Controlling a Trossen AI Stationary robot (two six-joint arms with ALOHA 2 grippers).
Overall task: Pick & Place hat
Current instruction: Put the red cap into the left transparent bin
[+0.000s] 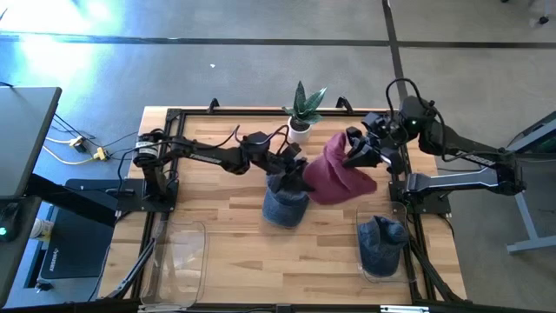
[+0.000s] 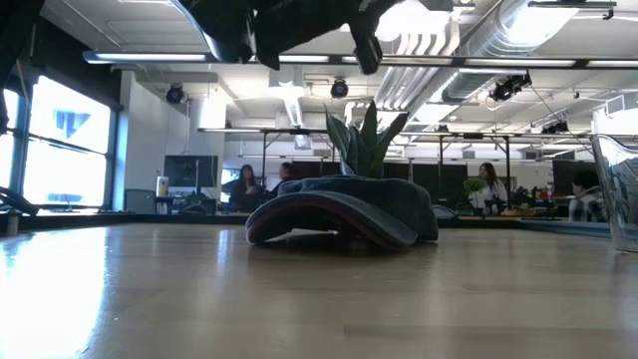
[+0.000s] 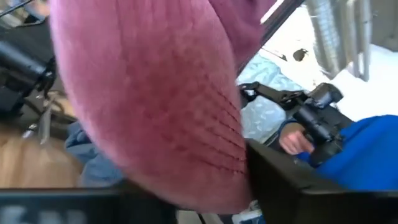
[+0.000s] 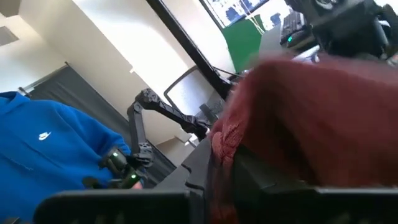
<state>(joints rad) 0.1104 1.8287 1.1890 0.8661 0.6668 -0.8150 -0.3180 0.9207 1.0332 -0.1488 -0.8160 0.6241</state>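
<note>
One maroon hat point(image 1: 343, 169) hangs between two grippers: right gripper point(image 1: 358, 155) clamps its edge; left gripper point(image 1: 298, 174) touches it, grip indeterminate. Two blue hats: one point(image 1: 285, 206) below the left fingers, one point(image 1: 382, 243) apart.

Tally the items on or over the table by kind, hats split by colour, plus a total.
Maroon knit hat, held up between both pincers: 1
Blue hats: 2 (one on the table, one in the right clear bin)
Clear bins: 2 (left, right)
Potted plant: 1
Total: 6

Potted plant point(image 1: 301, 113) at table's point(image 1: 226, 252) far edge; person's blue sleeve point(image 4: 43, 143) in the wrist views.
</note>
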